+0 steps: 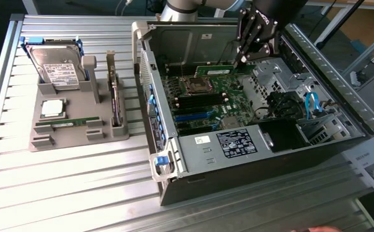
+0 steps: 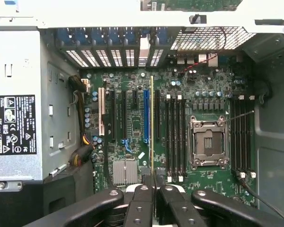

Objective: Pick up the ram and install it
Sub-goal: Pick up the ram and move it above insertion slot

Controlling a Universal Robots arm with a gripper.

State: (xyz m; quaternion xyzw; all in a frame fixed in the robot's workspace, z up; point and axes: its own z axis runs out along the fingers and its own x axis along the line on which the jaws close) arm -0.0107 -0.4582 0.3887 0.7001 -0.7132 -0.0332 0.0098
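My gripper reaches down into the open computer case from above. It is shut on the ram, a long thin green stick that hangs level over the middle of the motherboard. In the wrist view the ram is edge-on, a thin pale line running out from between my black fingertips. It lies parallel to the black memory slots, just beside the blue slot. I cannot tell whether it touches the board.
The processor socket sits beside the memory slots. A power supply fills the case's near side. On the exterior view's left a grey holder carries a hard drive, a silver processor chip, a dark card and another green stick.
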